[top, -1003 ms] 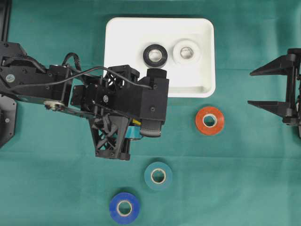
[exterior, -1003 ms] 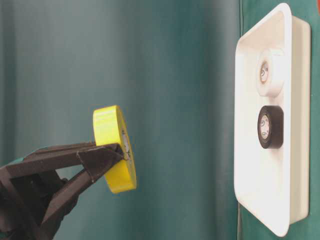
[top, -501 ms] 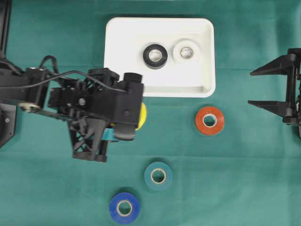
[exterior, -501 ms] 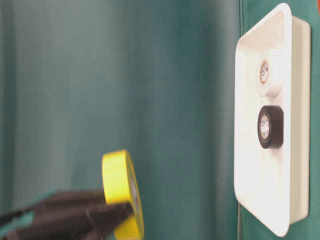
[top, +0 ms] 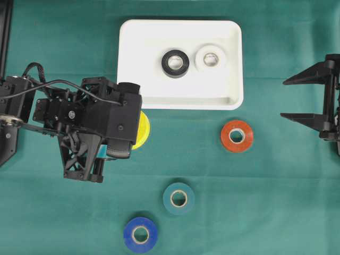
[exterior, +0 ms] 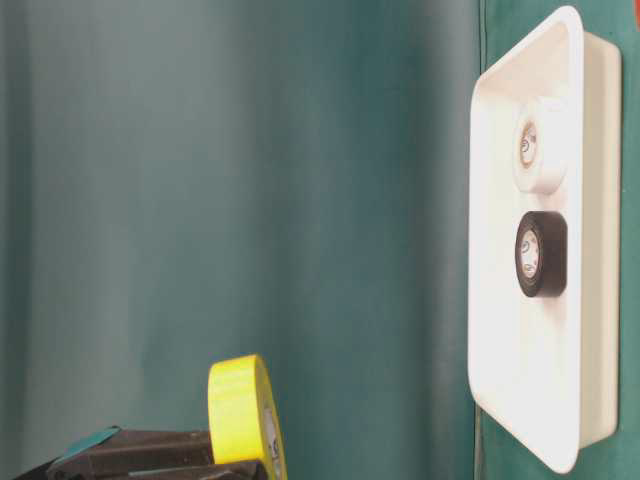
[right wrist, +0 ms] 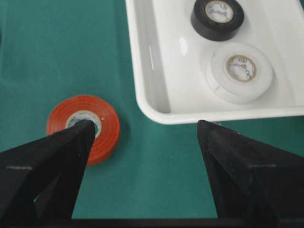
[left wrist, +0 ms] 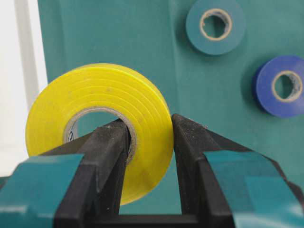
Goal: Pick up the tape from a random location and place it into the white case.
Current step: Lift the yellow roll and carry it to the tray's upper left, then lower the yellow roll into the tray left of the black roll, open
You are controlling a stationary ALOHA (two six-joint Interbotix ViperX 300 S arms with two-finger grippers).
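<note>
Now the left gripper [left wrist: 149, 142], clamped on the yellow tape [left wrist: 97, 123], has moved left alongside the case [top: 180, 98]; delivery is still under way.

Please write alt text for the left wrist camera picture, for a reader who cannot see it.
Two black fingers pinch the wall of a yellow tape roll, one inside its core and one outside. Behind, on green cloth, lie a teal roll and a blue roll; a white edge shows at the left.
</note>
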